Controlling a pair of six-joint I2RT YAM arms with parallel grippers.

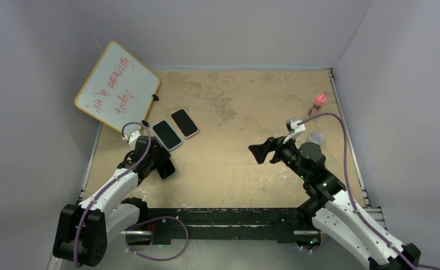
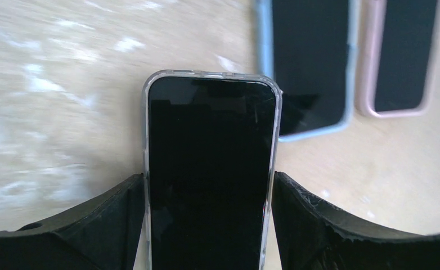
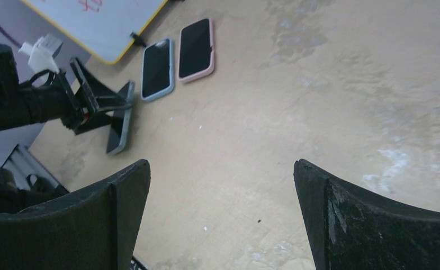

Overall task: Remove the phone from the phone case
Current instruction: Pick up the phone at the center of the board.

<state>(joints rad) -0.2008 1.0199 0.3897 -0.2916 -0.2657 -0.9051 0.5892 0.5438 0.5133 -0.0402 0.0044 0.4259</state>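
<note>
One flat black phone [image 2: 211,157] sits inside its clear plastic case [image 2: 212,74]; the left tool [image 2: 209,180] squeezes it, low over the sandy surface [image 2: 66,84]; the right tool [image 3: 220,163] is spread wide, holding nothing.

The black phone screen [image 2: 211,169] is glossy, mirror-smooth glass, rimmed by a clear plastic phone case [image 2: 147,140] with a shiny finish. The left claw [image 2: 208,183] has matt black fingers [image 2: 313,225], rough and grainy, perhaps printed plastic. The tan table [image 2: 54,84] looks matt, mottled and scuffed.
</note>
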